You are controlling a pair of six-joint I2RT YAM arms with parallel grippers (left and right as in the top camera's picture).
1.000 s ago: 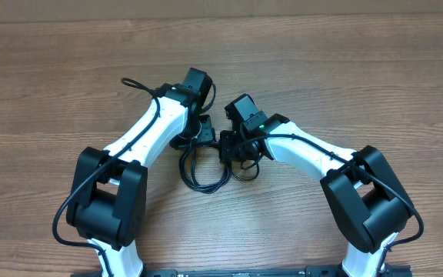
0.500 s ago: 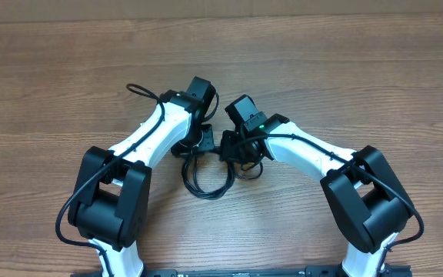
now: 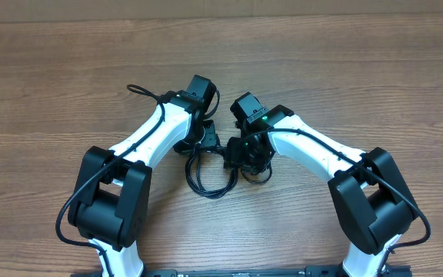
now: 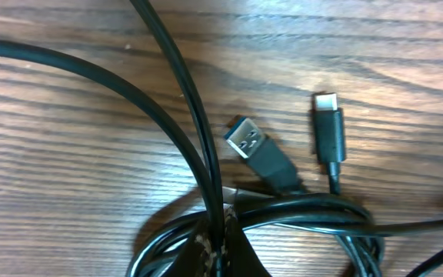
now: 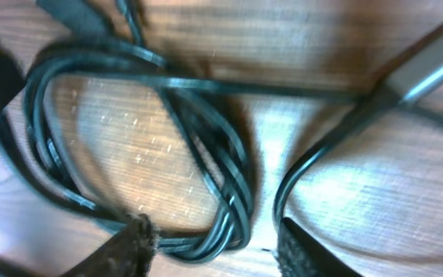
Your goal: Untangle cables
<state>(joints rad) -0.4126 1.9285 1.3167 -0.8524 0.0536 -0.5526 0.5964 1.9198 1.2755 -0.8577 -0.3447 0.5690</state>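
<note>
Inspecting the cables (image 4: 306, 204) finds them still one coiled, crossing bundle around the middle of the desk (image 3: 360, 61), between the left arm (image 3: 148, 138) and the right arm (image 3: 314, 146). Two ends, a flat USB plug (image 4: 261, 154) and a slim plug (image 4: 329, 127), lie free on the wood just beside the coil. No cord is yet drawn apart, so nearly all the work appears to remain. The left jaws are closed, seemingly pinching strands of the coil. The right jaws stand apart, fingertips (image 5: 133, 238) either side of a loop, gripping nothing. Against the frame a second earlier, both arms have shifted slightly toward the right edge, and the coil lies slightly further that way too.
</note>
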